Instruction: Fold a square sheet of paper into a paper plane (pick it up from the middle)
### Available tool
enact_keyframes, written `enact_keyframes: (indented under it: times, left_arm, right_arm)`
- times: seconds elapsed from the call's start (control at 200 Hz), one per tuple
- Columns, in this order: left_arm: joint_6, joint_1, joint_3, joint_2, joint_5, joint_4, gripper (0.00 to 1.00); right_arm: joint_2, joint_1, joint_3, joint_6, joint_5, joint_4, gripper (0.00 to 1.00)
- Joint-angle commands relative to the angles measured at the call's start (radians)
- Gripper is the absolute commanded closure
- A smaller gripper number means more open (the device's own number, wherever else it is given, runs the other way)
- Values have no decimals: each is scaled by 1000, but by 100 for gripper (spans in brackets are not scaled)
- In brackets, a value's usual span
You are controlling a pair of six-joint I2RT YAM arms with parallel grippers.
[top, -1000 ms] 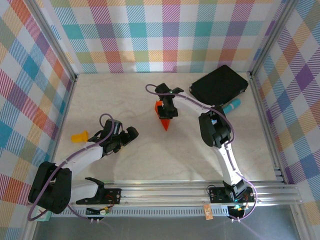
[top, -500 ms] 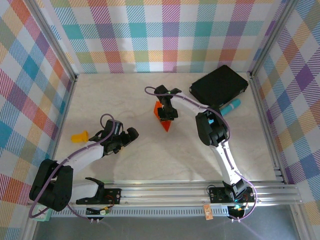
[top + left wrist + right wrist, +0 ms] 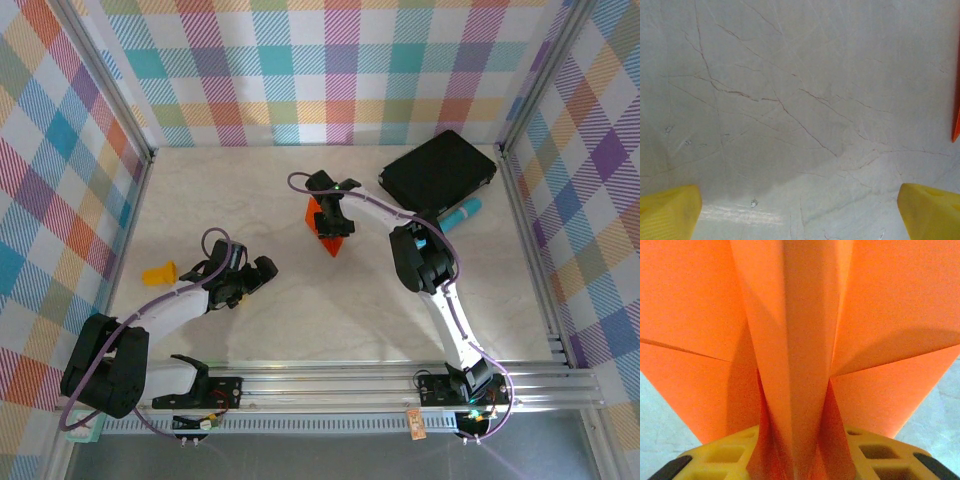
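- Pale, scratched tabletop (image 3: 300, 330) ringed by pastel checked walls is the work surface; both arm bases sit at 6 o'clock in the top view.
- Nearest, at about 8 o'clock from the table's middle, the left gripper (image 3: 266, 272) hangs low over bare surface. Its yellow fingertips (image 3: 670, 212) stand wide apart with nothing between them. It looks parked out of the way so that the other arm can work alone.
- A small yellow-orange object (image 3: 160, 272) lies at 9 o'clock of that gripper, well apart from it and untouched.
- Just past the centre, towards 12 o'clock, the paper plane (image 3: 334, 246) is already folded, its nose pointing to 6 o'clock.
- The right gripper (image 3: 335, 226) comes down on it from the far side. In the wrist view the plane's centre ridge (image 3: 790, 315) runs straight between the yellow fingers (image 3: 875, 447), the wings spreading to either side. Holding by the ridge keeps the folds together.
- Whether those fingers press the ridge or merely flank it I cannot tell.
- Farthest, at 1 o'clock, a black rectangular pad (image 3: 438, 168) lies in the corner with a teal tube (image 3: 463, 212) just beside it. Both are well apart from the plane.
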Motion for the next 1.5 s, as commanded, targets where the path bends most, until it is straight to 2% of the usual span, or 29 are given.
enact_keyframes:
  times: [0.0, 0.36, 0.47, 0.58, 0.75, 0.84, 1.005, 1.165, 1.25, 1.375, 1.495]
  left_arm:
    - [5, 13, 26, -7, 7, -33, 0]
    - [5, 14, 54, -46, -6, -72, 0]
    - [9, 14, 84, -78, -23, -99, 0]
    - [16, 18, 128, -111, -68, -135, 0]
    - [65, 70, 215, -120, -88, -156, 0]
    - [101, 98, 250, -140, -114, -153, 0]
    - [182, 129, 270, -216, -240, -122, 0]
    - [281, 157, 234, -297, -382, -79, 0]
    - [352, 172, 185, -327, -435, -43, 0]
    - [453, 174, 35, -399, -530, 127, 0]
    - [518, 182, -67, -430, -600, 218, 0]
  right_arm:
    - [69, -12, -20, 33, 1, 22, 61]
    - [70, -13, 33, 18, 39, 9, 62]
    - [18, -12, 54, -9, 12, 14, 60]
    - [-62, -17, 56, -31, -12, 37, 54]
    - [-208, -39, 21, -42, -18, 61, 50]
    - [-328, -51, -80, -46, -5, 135, 48]
    - [-563, -79, -303, -49, 96, 249, 39]
    - [-824, -122, -621, -120, 237, 458, 18]
    - [-950, -169, -803, -138, 292, 557, 0]
    - [-1083, -264, -1004, -137, 368, 628, 1]
    - [-1155, -357, -1162, -145, 453, 708, 1]
